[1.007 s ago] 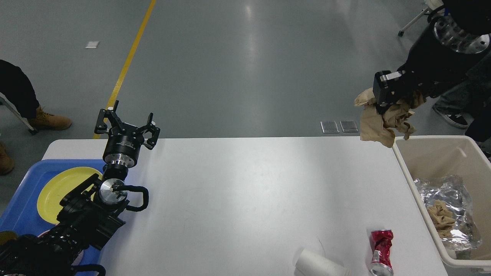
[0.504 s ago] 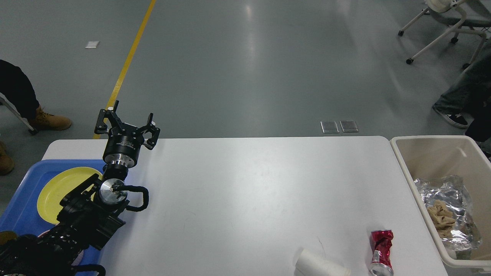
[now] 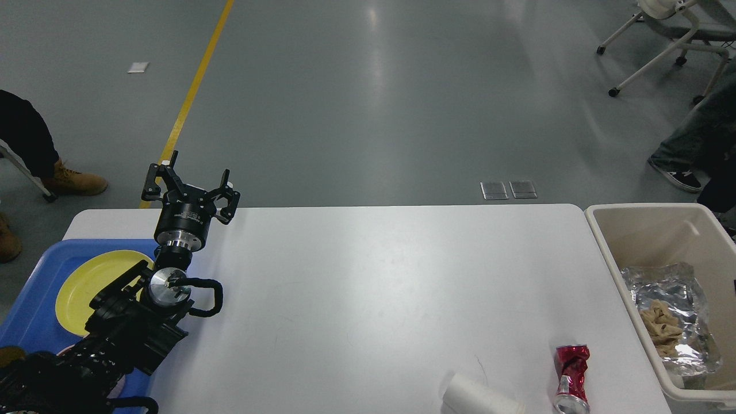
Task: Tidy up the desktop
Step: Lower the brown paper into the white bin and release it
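Observation:
The white desktop (image 3: 368, 276) fills the middle of the head view. A crushed red can (image 3: 570, 378) lies near its front right corner. A white paper cup (image 3: 480, 398) lies on its side to the left of the can. My left gripper (image 3: 191, 181) is open and empty, held above the desktop's far left edge. My right gripper is out of view.
A beige bin (image 3: 604, 241) stands at the desktop's right end and holds crumpled foil (image 3: 670, 305) and brown paper. A blue tray (image 3: 26, 322) with a yellow plate (image 3: 86, 282) lies at the left end. People's legs and a chair stand beyond the table.
One second ago my right gripper held crumpled brown paper above the bin's far corner. It has since left the view, paper and all. My left arm has not moved.

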Controlling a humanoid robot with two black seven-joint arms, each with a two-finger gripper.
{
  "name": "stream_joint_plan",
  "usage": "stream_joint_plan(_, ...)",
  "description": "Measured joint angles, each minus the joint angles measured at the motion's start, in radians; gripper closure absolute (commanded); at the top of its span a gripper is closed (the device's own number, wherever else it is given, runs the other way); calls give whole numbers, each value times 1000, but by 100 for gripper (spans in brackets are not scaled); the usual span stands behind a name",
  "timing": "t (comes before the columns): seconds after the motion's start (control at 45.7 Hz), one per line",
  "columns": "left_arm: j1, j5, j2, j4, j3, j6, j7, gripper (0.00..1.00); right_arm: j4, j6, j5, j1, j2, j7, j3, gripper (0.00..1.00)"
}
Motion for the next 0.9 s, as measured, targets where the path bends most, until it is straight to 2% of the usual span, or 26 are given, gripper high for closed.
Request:
stream_joint_plan(0.088, 0, 0, 0, 0, 0, 0, 0, 4, 0, -71, 0, -59, 24, 0, 1, 100)
stream_joint_plan(0.35, 0, 0, 0, 0, 0, 0, 0, 4, -4, -172, -1, -161, 79, 1, 2, 100)
stream_joint_plan(0.898, 0, 0, 0, 0, 0, 0, 0, 4, -7, -195, 1, -211, 145, 2, 27, 100)
